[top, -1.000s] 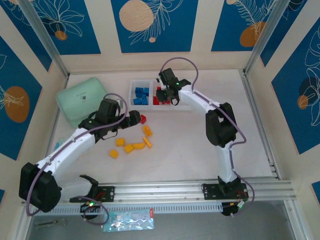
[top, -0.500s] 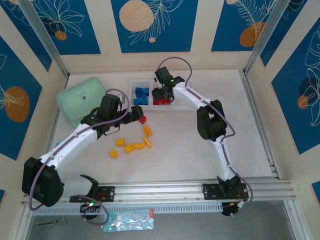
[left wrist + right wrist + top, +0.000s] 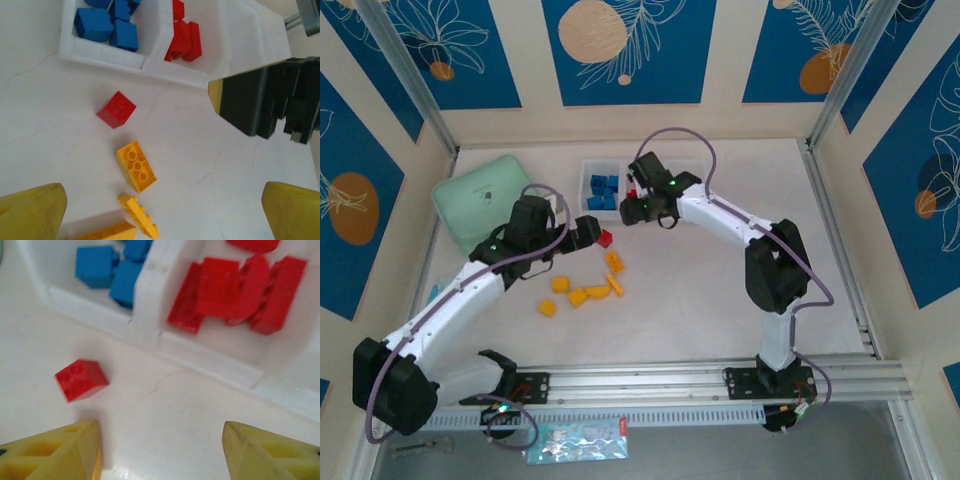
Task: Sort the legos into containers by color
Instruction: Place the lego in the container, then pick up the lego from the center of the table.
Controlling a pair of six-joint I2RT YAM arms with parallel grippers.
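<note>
Fingers of left end effector (image 3: 162,200) stand wide apart with nothing between them. They aim down at the counter (image 3: 60,130), a little near of the loose red brick (image 3: 116,109). That brick lies on the counter just near of the tray (image 3: 102,56), in front of the wall dividing the blue bricks (image 3: 107,27) from the red bricks (image 3: 185,42). It touches neither the tray nor a finger. Right end effector (image 3: 160,440) is also spread and holds nothing. It hovers at the tray's near edge, with the same brick just beyond one of its fingers.

Step in hand, by my reading: pick up the stray red.
- Let one arm take it. Both heads crowd the spot, so a clash looks like the main risk.
- Centre the fingers over the brick, square to two flat sides.
- Descend straight and close gently.
- Yellow bricks (image 3: 136,166) sit close on the near side; avoid sweeping them.

Left arm: stretched from its near-left base diagonally toward far right, forearm low, wrist pitched down.
Right arm: elbow raised at right, forearm reaching left to the tray.
</note>
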